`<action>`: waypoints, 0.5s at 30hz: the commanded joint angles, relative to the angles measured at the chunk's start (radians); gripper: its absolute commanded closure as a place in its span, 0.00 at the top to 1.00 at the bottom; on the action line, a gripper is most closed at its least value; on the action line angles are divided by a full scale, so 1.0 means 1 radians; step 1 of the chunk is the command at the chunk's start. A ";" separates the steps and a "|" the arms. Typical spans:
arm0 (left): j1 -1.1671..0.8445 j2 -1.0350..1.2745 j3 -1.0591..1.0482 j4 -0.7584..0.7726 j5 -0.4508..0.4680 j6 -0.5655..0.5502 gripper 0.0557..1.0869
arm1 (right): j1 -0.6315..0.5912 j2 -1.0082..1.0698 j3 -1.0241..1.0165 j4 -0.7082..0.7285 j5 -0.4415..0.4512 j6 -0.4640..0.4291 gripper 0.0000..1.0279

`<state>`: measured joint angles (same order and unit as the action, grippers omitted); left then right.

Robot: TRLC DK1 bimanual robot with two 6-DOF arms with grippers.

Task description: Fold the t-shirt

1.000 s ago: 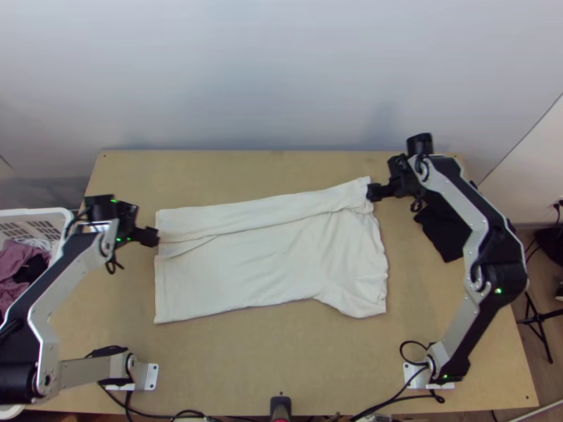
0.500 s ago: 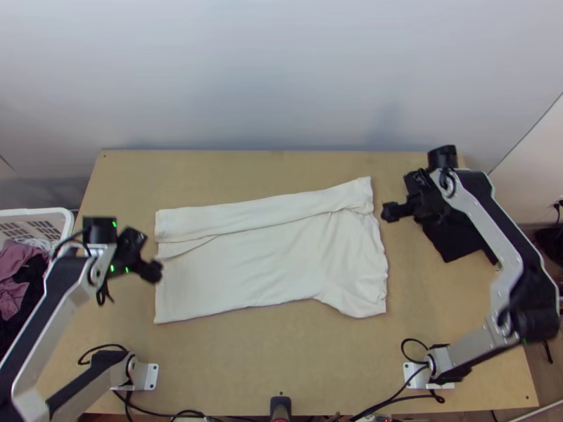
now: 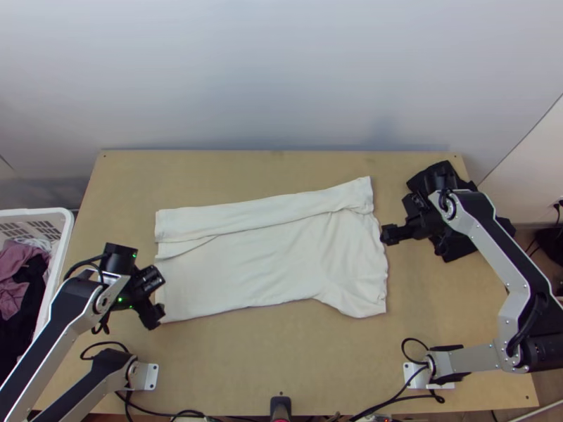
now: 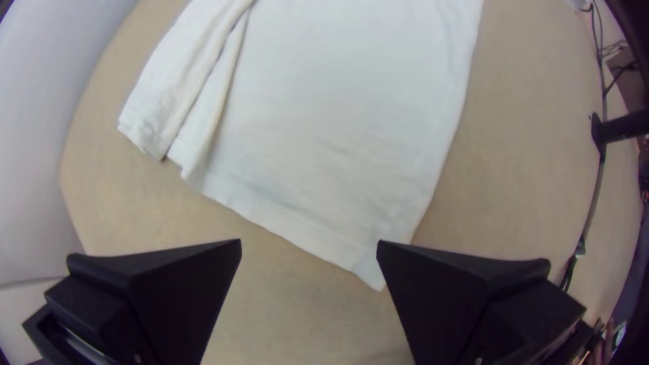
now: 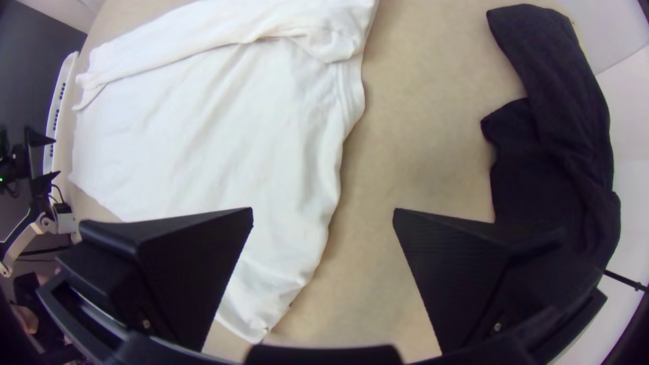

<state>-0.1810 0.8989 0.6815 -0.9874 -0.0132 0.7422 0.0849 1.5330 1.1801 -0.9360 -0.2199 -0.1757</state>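
The left gripper [image 3: 156, 316] has its fingers [image 4: 179, 290] wide apart at the near corner of the white t-shirt's hem. Over by the collar end, the right gripper [image 3: 389, 234] holds its fingers [image 5: 196, 270] well apart too, with nothing clamped. Between the two arms, the white t-shirt [image 3: 267, 260] lies across the middle of the wooden surface [image 3: 281, 366], its far side folded over lengthwise, the rest spread. Beyond the collar end there's a bunched black cloth [image 3: 459, 247]; past the opposite end, a white laundry basket [image 3: 68, 228] holds mauve and dark clothes.

T-shirt [image 3: 260, 267] on table [image 3: 281, 359] — clothes [image 3: 14, 264] in basket [image 3: 62, 246] to left, another cloth [image 5: 561, 155] to right, wall [image 3: 281, 77] behind
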 commanded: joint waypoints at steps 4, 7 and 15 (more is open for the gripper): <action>-0.095 0.003 -0.031 -0.065 -0.021 0.102 0.95 | 0.012 -0.005 -0.065 -0.001 -0.013 0.036 0.90; -0.141 0.003 -0.048 -0.074 -0.025 0.100 0.95 | 0.010 -0.013 -0.094 -0.004 -0.013 0.044 0.90; -0.184 0.034 -0.088 -0.057 -0.031 0.117 0.95 | 0.016 -0.028 -0.175 -0.009 -0.015 0.064 0.90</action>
<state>-0.3264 0.9176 0.6281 -1.0492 -0.0387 0.8413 0.0925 1.5158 1.0622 -0.9417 -0.2325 -0.1287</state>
